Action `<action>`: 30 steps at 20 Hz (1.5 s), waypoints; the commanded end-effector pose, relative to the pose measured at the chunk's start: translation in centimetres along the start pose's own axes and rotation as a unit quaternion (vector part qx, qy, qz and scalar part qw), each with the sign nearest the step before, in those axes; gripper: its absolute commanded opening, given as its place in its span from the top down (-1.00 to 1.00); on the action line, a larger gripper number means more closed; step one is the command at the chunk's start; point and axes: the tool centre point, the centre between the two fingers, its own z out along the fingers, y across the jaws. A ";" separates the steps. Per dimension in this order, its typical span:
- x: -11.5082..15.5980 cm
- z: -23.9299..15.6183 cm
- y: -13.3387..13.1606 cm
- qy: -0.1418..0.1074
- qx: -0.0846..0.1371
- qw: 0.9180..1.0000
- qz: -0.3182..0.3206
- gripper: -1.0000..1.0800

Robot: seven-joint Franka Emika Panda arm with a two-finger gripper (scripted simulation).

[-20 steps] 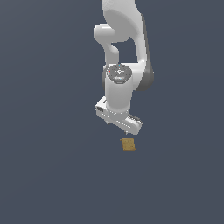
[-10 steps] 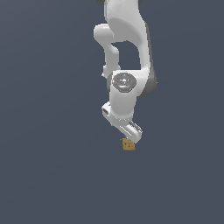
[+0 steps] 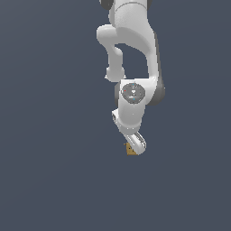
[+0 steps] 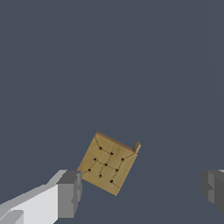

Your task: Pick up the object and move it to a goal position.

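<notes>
Tan-brown squarish block (image 4: pixel 107 163) with dark dots, between spread jaws.

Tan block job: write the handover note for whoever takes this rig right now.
Hand: open, fingers spread wide, nothing held. One finger sits close beside the block's edge; whether it touches, cannot tell. The other finger is well clear.
Tan block: lying on the grey surface, dotted face up, turned at an angle to the fingers, not centred between them. In the exterior view it sits right under the hand.
Done: hand brought over the block.
Left: centre on the block, close, lift, carry to goal. No goal marker is visible in either view.
</notes>
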 end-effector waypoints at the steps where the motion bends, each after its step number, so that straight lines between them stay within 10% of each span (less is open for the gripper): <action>1: -0.2 0.6 -0.3 0.000 0.000 0.999 0.032 -0.92; 30: -1.9 4.2 -2.4 0.006 -0.003 0.974 0.227 -0.92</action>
